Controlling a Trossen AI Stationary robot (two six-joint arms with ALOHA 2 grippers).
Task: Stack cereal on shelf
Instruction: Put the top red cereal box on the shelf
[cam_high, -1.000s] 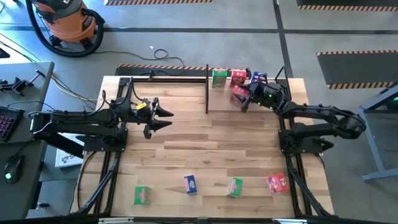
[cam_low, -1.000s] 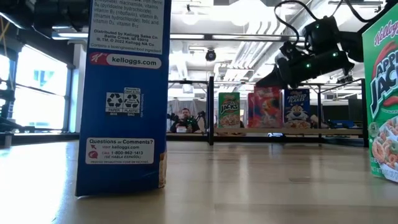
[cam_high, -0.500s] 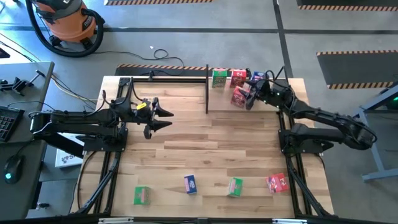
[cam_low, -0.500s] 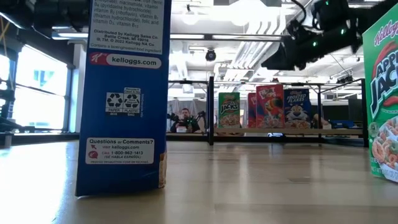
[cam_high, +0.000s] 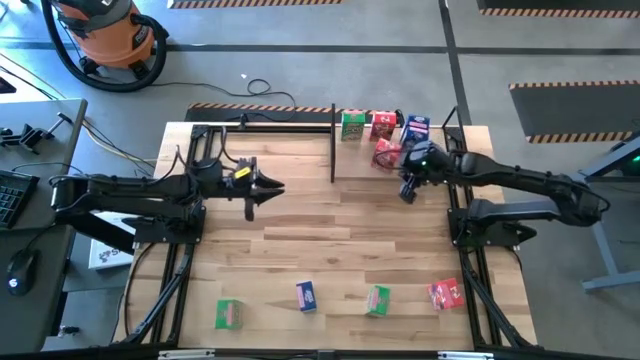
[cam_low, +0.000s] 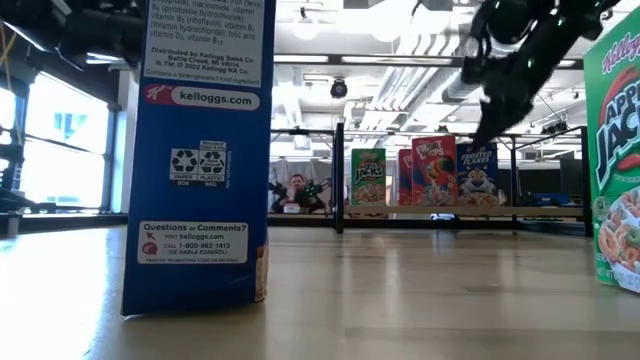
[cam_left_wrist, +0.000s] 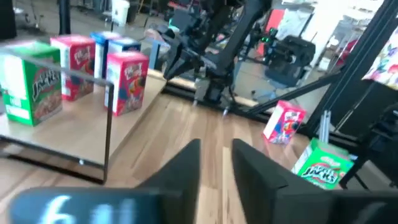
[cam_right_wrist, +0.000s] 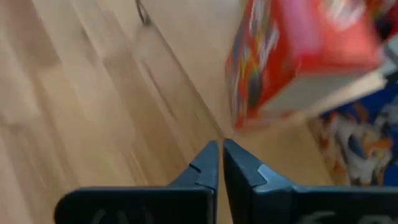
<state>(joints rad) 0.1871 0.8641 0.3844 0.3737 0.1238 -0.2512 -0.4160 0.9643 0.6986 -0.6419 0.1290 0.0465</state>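
Cereal boxes: five sit on the shelf (cam_high: 333, 140) at the back of the bench (cam_high: 330, 235), and four more (cam_high: 306, 296) wait along the front edge. They look light, stiff cardboard, easy to tip or crush, so pinch across the narrow sides. Right tool (cam_high: 408, 190) is pressed together, empty, just beside the front red box (cam_high: 386, 153). Left tool (cam_high: 270, 188), nearly together, holds nothing.

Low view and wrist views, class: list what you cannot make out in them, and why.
- Low view: the blue cereal box is cut off by the top edge.
- Low view: the green cereal box runs off the right edge.
- Right wrist view: the red cereal box print is blurred.
- Left wrist view: left pincer base is blurred.
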